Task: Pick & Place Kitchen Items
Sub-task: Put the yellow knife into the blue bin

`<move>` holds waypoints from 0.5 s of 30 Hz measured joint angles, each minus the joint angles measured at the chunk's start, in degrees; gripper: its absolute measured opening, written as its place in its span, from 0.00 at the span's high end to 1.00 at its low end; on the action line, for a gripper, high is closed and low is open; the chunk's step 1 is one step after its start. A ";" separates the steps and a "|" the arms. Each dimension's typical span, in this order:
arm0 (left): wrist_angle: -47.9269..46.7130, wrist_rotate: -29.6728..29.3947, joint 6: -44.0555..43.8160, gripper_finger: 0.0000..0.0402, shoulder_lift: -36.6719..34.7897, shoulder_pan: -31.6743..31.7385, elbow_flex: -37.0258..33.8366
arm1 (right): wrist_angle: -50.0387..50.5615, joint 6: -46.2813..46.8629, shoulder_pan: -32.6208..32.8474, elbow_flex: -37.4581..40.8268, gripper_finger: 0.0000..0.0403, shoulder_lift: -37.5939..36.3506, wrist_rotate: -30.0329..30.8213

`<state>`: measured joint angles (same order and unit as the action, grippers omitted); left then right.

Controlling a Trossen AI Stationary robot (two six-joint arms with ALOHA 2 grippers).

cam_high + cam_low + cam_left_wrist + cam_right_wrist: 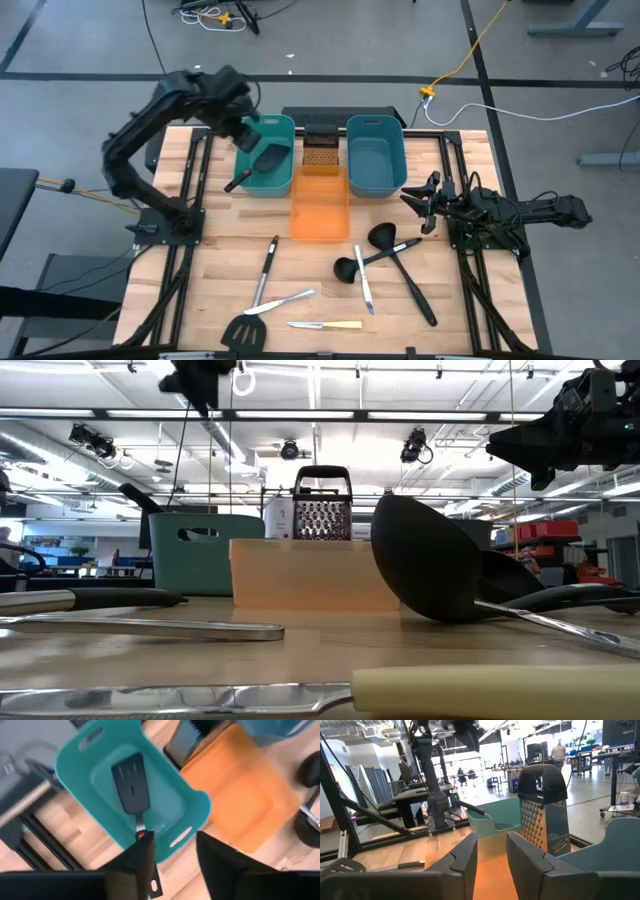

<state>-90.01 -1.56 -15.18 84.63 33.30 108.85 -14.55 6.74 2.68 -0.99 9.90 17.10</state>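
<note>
A black slotted spatula point(131, 785) lies in the left teal tub point(280, 120), blade on the tub's floor, handle point(238, 183) sticking out over the near-left rim. My left gripper point(175, 852) is open and empty, high above that tub point(248, 128). My right gripper point(418, 200) is open and empty at the table's right, near the right teal tub point(375, 185). On the near half of the table lie two black ladles point(382, 236), a black spatula point(245, 330), silver knives point(282, 301) and a cream-handled knife point(330, 325).
An orange tub point(320, 235) stands at the middle of the table between the teal tubs. A metal box grater point(320, 148) stands behind it. A black-handled utensil point(415, 290) lies near right. Black frame rails run along both table sides.
</note>
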 joint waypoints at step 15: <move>16.53 -4.82 -0.46 0.99 -22.34 -12.03 -12.25 | 0.00 0.25 0.00 0.00 0.72 0.00 0.00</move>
<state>-73.49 -6.38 -15.64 62.29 21.26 96.60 -14.55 7.00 2.68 -0.99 9.90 17.10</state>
